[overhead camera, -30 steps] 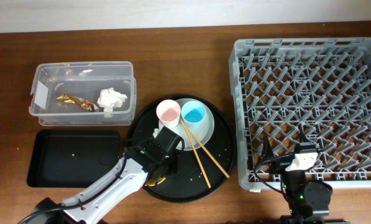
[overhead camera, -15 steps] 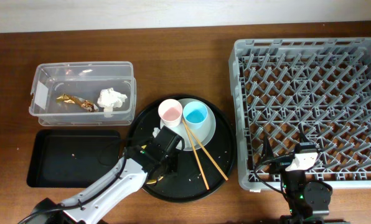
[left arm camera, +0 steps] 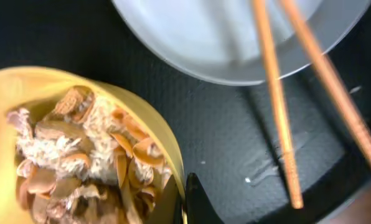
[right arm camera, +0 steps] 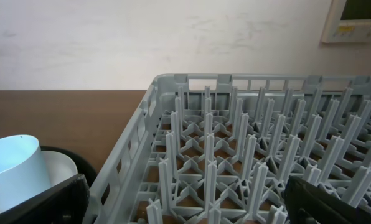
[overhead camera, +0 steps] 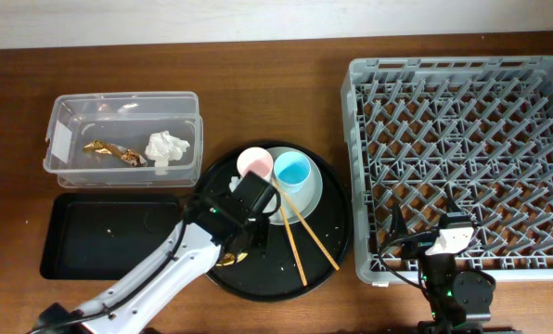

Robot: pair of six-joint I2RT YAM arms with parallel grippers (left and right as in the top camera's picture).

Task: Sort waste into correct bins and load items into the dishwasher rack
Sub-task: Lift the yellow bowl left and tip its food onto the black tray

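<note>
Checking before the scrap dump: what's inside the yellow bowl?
Brownish food scraps mixed with white rice-like grains, heaped in the yellow bowl. The food covers the bowl's bottom, and its lower part is cut off by the frame edge, so anything underneath cannot be seen.

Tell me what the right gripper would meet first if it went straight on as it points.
Most likely the large grey plastic dishwasher rack: its upright pegs stand right ahead of the right gripper, between its open fingers; depth is unclear.
</note>
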